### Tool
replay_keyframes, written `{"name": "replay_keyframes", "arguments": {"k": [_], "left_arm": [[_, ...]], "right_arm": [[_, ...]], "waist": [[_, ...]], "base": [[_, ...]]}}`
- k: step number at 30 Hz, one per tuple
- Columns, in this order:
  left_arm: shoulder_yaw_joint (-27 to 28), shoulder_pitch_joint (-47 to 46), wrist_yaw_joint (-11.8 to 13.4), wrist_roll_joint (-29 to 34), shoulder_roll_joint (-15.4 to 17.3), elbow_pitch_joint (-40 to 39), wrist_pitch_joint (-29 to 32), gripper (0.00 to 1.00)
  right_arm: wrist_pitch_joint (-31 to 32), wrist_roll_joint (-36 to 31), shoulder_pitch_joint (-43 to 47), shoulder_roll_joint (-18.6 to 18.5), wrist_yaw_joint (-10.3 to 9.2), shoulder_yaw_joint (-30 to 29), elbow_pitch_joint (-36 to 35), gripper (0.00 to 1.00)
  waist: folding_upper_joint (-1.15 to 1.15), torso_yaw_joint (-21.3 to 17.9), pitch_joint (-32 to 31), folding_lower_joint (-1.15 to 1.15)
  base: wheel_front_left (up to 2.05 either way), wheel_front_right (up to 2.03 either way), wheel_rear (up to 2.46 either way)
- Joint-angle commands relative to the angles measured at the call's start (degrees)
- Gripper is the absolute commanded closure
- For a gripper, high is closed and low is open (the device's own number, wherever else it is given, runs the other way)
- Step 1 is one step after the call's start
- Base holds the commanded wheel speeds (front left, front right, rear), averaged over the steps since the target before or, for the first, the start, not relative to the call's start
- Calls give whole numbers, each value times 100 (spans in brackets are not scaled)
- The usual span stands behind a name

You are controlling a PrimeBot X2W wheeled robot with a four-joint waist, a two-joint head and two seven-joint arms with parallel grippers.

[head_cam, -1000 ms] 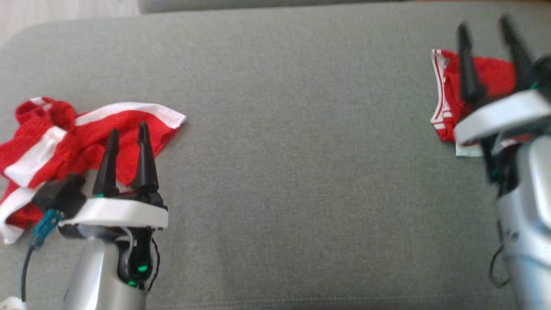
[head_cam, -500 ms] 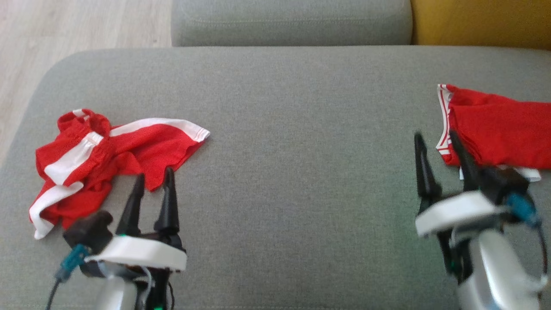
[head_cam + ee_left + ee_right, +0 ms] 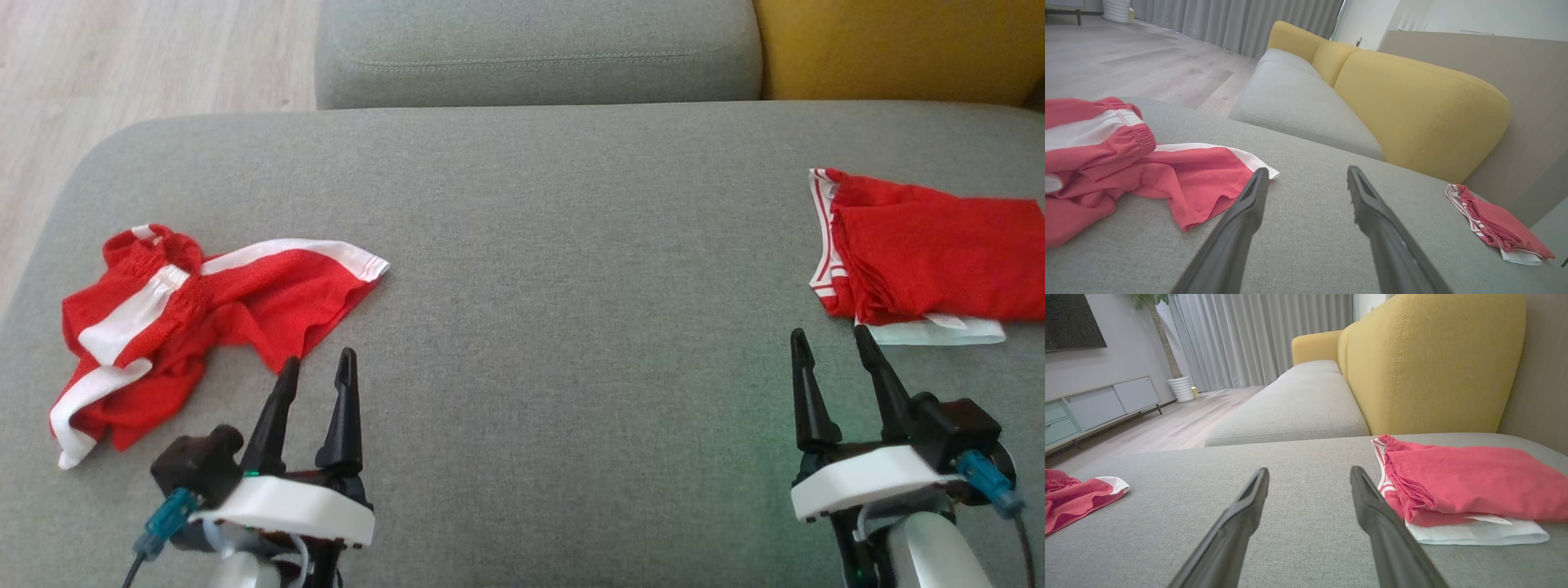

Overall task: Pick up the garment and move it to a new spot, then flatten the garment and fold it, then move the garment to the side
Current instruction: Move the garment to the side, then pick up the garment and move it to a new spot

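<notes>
Plainly, the garment (image 3: 931, 245) lay folded at the right edge of the grey seat cushion (image 3: 571, 245), toward its far corner. Its striped trim faced the cushion's middle, and its right end was cut off by the frame of the head view. A pale flat layer (image 3: 931, 332) stuck out from under its near edge, mostly covered; whether it belonged to the garment could not be told. The folds hid the chest side. The right gripper (image 3: 829, 336) hovered on the near side of the garment, apart from the cloth, its fingers spread and holding nothing. At the cushion's left edge the red shorts (image 3: 204, 318) sat crumpled with their white bands twisted, and the left wrist view cut part of them off. The left gripper (image 3: 318, 363) stood by their near hem, likewise parted and empty. Its tips were close to the fabric, but whether they touched it was hard to judge.
</notes>
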Motion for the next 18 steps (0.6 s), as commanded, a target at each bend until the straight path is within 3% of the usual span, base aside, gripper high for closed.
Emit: {"name": "replay_keyframes", "arguments": {"k": [1,18], "left_arm": [[183,-220,59,85,54,-238,-29,0],[253,-295,75,77,54,-196,-29,0]], "right_arm": [[-75,4,-117,-4,20,132,-208,0],[-61,221,-187,-3,20,205,-181,0]], "waist": [[0,-16,16,0],[0,111,74,0]], "base": [[0,0,0],[0,0,0]]}}
